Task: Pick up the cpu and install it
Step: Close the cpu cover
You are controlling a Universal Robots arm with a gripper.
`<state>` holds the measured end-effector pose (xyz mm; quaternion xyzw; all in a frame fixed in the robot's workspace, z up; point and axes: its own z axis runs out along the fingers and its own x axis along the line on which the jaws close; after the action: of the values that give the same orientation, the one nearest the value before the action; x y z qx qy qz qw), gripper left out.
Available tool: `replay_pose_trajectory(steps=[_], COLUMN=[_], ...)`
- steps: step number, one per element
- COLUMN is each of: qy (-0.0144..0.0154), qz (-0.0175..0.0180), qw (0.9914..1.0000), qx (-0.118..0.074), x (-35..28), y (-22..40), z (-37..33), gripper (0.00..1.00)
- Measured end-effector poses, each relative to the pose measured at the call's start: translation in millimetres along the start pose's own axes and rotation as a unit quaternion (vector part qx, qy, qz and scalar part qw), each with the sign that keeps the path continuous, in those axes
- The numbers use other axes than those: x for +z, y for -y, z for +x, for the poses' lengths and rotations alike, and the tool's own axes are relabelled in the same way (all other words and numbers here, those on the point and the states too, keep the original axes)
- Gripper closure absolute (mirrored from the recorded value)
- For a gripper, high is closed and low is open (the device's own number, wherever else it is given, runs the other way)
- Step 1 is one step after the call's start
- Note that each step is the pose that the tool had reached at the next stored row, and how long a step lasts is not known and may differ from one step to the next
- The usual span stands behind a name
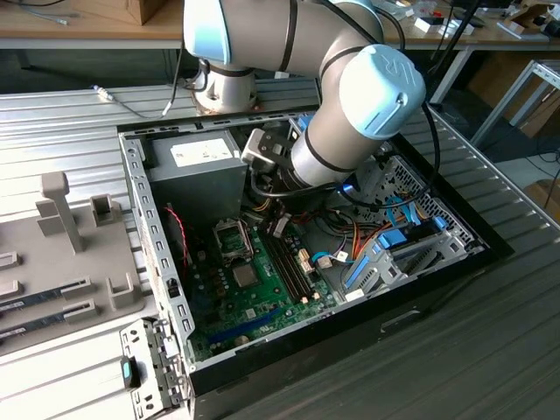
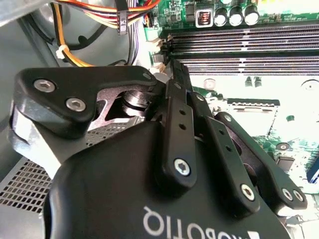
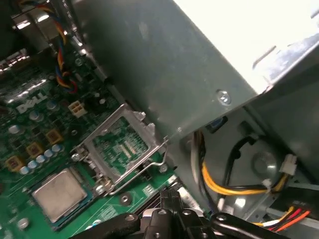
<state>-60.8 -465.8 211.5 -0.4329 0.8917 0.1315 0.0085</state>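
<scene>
The open computer case (image 1: 289, 350) is being supported on a ribbed metal table (image 1: 490, 350). On the exterior view's left, well apart from the gripper, a grey fixture tray (image 1: 61, 262) is lying on the same table. Wooden benches and table legs are being shown behind the arm (image 1: 350, 96), which is reaching down into the case.

In both wrist views the gripper (image 2: 172, 74) (image 3: 169, 196) is being held low over the green motherboard (image 3: 30, 124). Its fingertips are being seen drawn together, with nothing visible between them.

The cpu (image 3: 59, 191) (image 1: 245, 276) is lying flat in its socket on the motherboard, silver top upward. It is near the gripper and clear of it. The socket frame (image 3: 122, 149) (image 1: 234, 238) is standing raised. It is just beside the cpu and closer to the fingertips than the cpu is. The grey power-supply box (image 3: 164, 59) (image 1: 197, 166) is rising close alongside the gripper. Yellow and orange cables (image 3: 224, 184) are hanging beside the gripper. Long memory slots (image 2: 239, 45) are running just beyond the fingertips.

In the exterior view the lower arm is covering part of the case interior. In the second wrist view the gripper's own black body is blocking much of the board. In that view the board near the socket is being washed out by glare, so details there cannot be made out.
</scene>
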Motion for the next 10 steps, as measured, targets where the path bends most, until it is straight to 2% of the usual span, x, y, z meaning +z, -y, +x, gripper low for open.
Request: replay_pose_trajectory(steps=[5,8,10], qy=[-0.0004,-0.0026,-0.0052], qz=[0.0004,0.0022,0.0041], qw=[1.0,0.99999,0.99998], qx=[0.0,0.0,0.001], x=[1.2,3.4,6.2], y=[-3.6,-11.1,-19.6], z=[-2.8,-7.1,-12.9], gripper=[0.89,0.89,0.89])
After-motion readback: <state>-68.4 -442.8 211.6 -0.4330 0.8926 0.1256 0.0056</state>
